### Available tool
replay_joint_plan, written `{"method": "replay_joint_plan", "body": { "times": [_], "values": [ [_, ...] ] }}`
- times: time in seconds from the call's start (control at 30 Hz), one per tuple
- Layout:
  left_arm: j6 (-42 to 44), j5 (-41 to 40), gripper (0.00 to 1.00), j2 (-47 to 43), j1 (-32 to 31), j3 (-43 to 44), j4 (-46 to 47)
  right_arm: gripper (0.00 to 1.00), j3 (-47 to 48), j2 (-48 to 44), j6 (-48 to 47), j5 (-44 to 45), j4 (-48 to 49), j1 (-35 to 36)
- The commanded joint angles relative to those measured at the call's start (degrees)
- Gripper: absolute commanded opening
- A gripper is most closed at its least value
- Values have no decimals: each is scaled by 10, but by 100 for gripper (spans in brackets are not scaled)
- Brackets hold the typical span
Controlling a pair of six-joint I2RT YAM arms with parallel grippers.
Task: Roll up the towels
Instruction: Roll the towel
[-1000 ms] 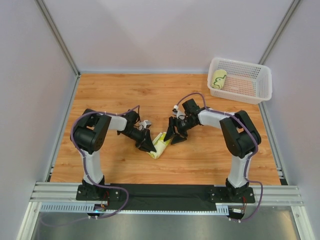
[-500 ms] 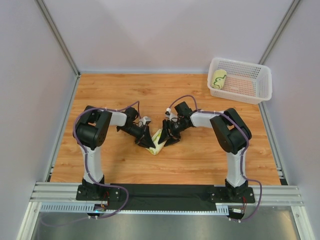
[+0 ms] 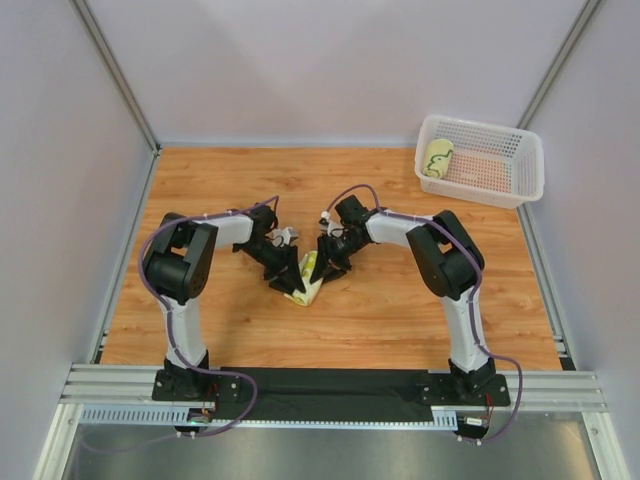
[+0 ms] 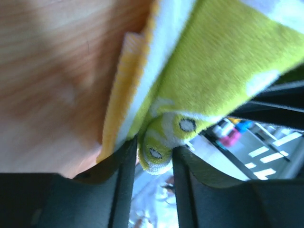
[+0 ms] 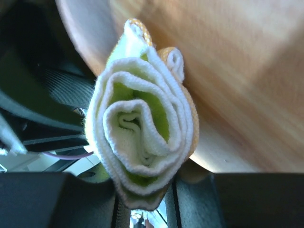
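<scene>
One towel (image 3: pixel 307 278) lies rolled on the wooden table between my two grippers. My left gripper (image 3: pixel 291 283) is at the roll's near-left end. In the left wrist view the towel (image 4: pixel 209 66) tapers to a plump tip between the parted fingers (image 4: pixel 124 185), which do not squeeze it. My right gripper (image 3: pixel 326 262) is at the far-right end. Its wrist view looks into the spiral of the towel (image 5: pixel 142 123), whose lower edge is pinched between the fingers (image 5: pixel 192 199). A second rolled towel (image 3: pixel 437 157) lies in the basket.
The white perforated basket (image 3: pixel 500 185) stands at the far right corner of the table. Grey walls and metal posts enclose the wooden table (image 3: pixel 220 190) on three sides. The arm bases sit on a black rail along the near edge.
Both grippers and the roll have shifted left and slightly away from the near edge. The right gripper has closed onto the roll's end, and the left gripper's jaws have widened.
</scene>
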Motion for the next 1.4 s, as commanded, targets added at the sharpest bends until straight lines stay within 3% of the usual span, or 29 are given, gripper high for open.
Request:
{"method": "replay_joint_plan", "body": {
  "times": [0.0,0.3,0.53,0.7,0.9,1.37],
  "values": [
    [40,-107,43,-55,-4,17,-44,24,52,27,-25,80,-63,-2],
    [60,-205,48,-143,-4,34,-1,23,99,52,-56,111,-158,-1],
    [81,-233,54,-101,-13,34,54,23,145,58,-74,115,-216,5],
    [66,-178,61,-74,-13,30,110,23,170,64,-82,117,-240,7],
    [27,-147,68,-101,-15,-2,179,23,196,79,-92,122,-268,11],
    [6,-83,68,-120,-20,-65,252,23,261,113,-98,141,-321,13]
  ]
}}
